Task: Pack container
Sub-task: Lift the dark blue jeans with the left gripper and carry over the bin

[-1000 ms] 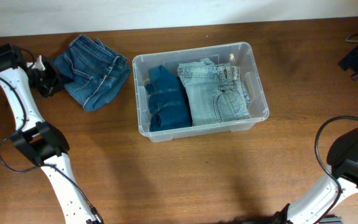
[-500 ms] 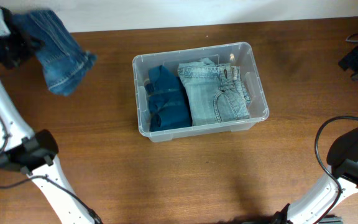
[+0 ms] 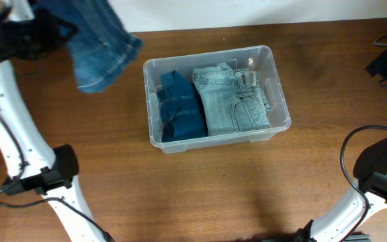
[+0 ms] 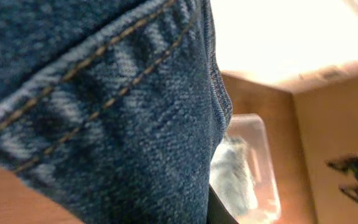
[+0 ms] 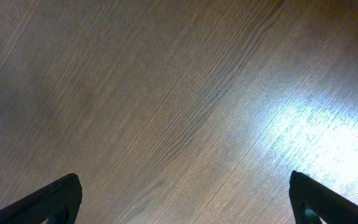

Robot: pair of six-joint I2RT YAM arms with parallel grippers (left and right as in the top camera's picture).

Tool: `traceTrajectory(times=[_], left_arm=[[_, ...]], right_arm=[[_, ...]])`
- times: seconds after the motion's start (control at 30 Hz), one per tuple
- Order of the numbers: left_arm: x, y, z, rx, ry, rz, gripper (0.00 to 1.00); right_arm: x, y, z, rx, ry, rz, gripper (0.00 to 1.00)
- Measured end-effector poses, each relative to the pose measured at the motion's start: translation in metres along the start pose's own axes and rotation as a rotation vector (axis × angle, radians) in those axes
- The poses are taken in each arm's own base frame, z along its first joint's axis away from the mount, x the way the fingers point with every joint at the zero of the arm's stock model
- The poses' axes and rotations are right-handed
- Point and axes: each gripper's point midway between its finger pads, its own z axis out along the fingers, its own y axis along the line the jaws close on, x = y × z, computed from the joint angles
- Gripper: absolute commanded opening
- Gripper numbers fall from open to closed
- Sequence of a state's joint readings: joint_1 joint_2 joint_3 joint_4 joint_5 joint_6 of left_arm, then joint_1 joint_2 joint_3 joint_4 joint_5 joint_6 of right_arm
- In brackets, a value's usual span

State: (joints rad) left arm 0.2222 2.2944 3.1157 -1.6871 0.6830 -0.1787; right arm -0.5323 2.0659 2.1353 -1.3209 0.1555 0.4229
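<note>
The container stood near the middle of the surface, and two folded pieces were seen side by side in it: dark blue jeans on the left arm's side and pale blue jeans on the right. A denim garment was held aloft beyond the tub's left end, pinched in the closed left claw; in the left wrist view the cloth filled most of the frame. The right claw was spread wide over bare wood, well apart from the work. The step in hand was judged to be the carry across. It would best be done with the hanging hem lifted clear of the near rim. The garment should be lowered flat on top of the packed pieces, since little bare floor could be seen. The grip should be loosened only once the cloth was resting.
</note>
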Motion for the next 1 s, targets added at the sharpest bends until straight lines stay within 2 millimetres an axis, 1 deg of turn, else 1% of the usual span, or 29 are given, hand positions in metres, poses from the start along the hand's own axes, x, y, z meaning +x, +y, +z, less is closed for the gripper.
traceTrajectory(times=[0.17,0.3,0.33,0.43,0.53,0.63,0.73,0.9,1.0], left_arm=[[0.028,-0.062,0.026,0.104,0.089,0.090,0.01],[0.064,-0.123,0.048,0.218,0.186,0.175,0.01],[0.070,-0.130,0.050,0.233,0.199,0.186,0.01],[0.094,-0.164,0.058,0.293,0.256,0.236,0.01],[0.115,-0.190,0.062,0.335,0.302,0.273,0.01],[0.133,-0.209,0.066,0.359,0.348,0.261,0.01],[0.143,-0.214,0.070,0.342,0.379,0.222,0.01],[0.150,-0.206,0.082,0.229,0.398,0.137,0.01],[0.155,-0.194,0.094,0.156,0.426,0.083,0.01]], right_arm=[[0.000,0.000,0.000,0.000,0.000,0.000,0.99],[0.000,0.000,0.000,0.000,0.000,0.000,0.98],[0.000,0.000,0.000,0.000,0.000,0.000,0.99],[0.000,0.000,0.000,0.000,0.000,0.000,0.98],[0.000,0.000,0.000,0.000,0.000,0.000,0.98],[0.000,0.000,0.000,0.000,0.000,0.000,0.98],[0.000,0.000,0.000,0.000,0.000,0.001,0.99],[0.000,0.000,0.000,0.000,0.000,0.000,0.99],[0.000,0.000,0.000,0.000,0.000,0.000,0.98]])
